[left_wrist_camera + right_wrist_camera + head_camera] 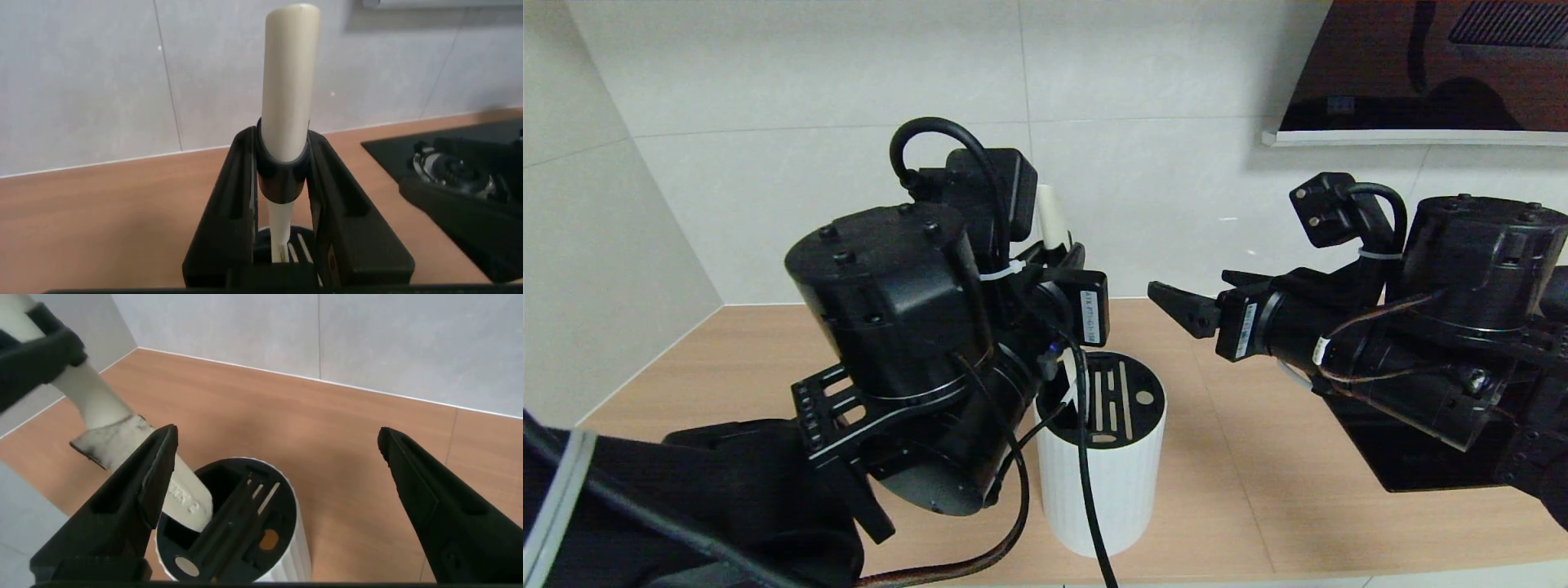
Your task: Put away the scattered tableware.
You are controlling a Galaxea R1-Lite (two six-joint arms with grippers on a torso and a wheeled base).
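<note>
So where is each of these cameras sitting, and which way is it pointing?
Head view: on the head, facing forward and down at the white knife holder; left gripper and right gripper show.
Left wrist view: on the left wrist, looking along the left gripper, shut on a cream-handled knife.
Right wrist view: on the right wrist, looking down past the open right gripper.
Shared: all three show knife and holder.

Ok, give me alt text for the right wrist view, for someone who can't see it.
A cream-coloured knife, held by the left end effector, angles blade-first into the black slotted top of a white ribbed cylindrical holder. The open right end effector frames it, above a light wooden counter.
</note>
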